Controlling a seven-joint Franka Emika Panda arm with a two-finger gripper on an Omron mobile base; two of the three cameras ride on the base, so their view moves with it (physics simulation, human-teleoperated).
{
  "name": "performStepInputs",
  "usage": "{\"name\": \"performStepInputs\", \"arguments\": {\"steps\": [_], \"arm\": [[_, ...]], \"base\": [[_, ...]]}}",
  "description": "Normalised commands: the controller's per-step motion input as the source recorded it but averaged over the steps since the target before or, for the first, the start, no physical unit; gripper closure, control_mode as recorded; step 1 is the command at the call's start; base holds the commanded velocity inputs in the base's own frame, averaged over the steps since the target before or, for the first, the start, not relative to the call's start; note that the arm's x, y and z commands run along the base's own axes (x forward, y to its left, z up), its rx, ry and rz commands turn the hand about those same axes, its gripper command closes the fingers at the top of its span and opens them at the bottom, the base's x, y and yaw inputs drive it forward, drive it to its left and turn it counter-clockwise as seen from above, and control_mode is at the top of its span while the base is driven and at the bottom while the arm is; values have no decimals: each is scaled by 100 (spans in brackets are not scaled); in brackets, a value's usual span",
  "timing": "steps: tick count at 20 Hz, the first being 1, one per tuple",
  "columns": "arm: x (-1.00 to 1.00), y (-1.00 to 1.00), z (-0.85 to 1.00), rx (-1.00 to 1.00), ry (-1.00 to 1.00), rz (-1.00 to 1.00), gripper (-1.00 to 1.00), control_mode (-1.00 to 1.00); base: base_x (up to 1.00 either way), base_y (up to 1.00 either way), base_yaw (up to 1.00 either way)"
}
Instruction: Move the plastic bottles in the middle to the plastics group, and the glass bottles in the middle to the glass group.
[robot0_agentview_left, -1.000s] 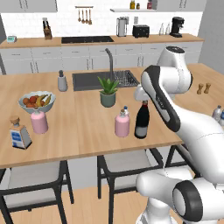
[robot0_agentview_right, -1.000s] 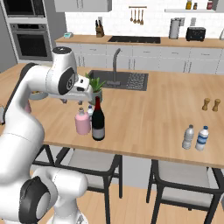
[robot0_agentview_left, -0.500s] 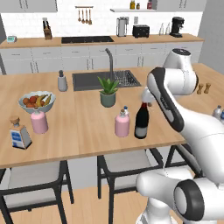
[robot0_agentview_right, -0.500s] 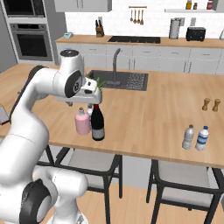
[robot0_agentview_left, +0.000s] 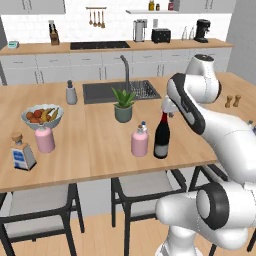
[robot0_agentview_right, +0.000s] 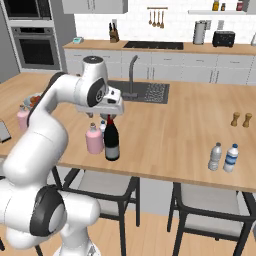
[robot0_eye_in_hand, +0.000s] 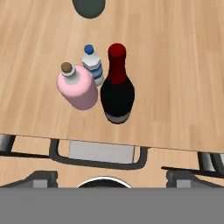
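Observation:
A near-black wine bottle (robot0_agentview_left: 161, 137) (robot0_agentview_right: 111, 143) (robot0_eye_in_hand: 117, 94) with a red top stands near the counter's front edge. Close beside it is a squat pink bottle (robot0_agentview_left: 139, 144) (robot0_agentview_right: 93, 140) (robot0_eye_in_hand: 78, 87), and a small clear water bottle (robot0_agentview_left: 144, 127) (robot0_agentview_right: 102, 127) (robot0_eye_in_hand: 93, 64) stands just behind them. My gripper (robot0_agentview_left: 164, 111) (robot0_agentview_right: 109, 118) (robot0_eye_in_hand: 111, 175) hangs open above and short of the wine bottle, on my side of it, holding nothing. The glass group, a pink bottle (robot0_agentview_left: 44, 139) (robot0_agentview_right: 22, 118) and a square corked bottle (robot0_agentview_left: 23, 155), is at the counter's left end. Two water bottles (robot0_agentview_right: 216, 156) form the plastics group at the right.
A fruit bowl (robot0_agentview_left: 42, 116) sits behind the glass group. A potted plant (robot0_agentview_left: 123, 106) (robot0_eye_in_hand: 89, 6) stands behind the middle bottles, in front of the sink (robot0_agentview_left: 120, 91). Brown shakers (robot0_agentview_left: 232, 101) (robot0_agentview_right: 240, 119) stand at the right. Chairs (robot0_agentview_left: 135, 182) are tucked under the front edge.
The jaws have spread wide apart. The hand has shifted sideways but is still short of the wine bottle. The bottles have not moved.

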Motion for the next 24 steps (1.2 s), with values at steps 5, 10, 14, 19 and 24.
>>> {"name": "performStepInputs", "arguments": {"steps": [5,10,14,19,24], "arm": [[47,28,-15,0,-2,0,-100,-100],[53,11,-17,0,0,0,-100,-100],[23,1,-25,-1,0,0,-100,-100],[26,-1,-30,-2,2,0,-100,-100],[24,-7,-19,0,0,0,-100,-100]], "base": [[0,0,0],[0,0,0],[0,0,0],[0,0,0],[0,0,0]]}}
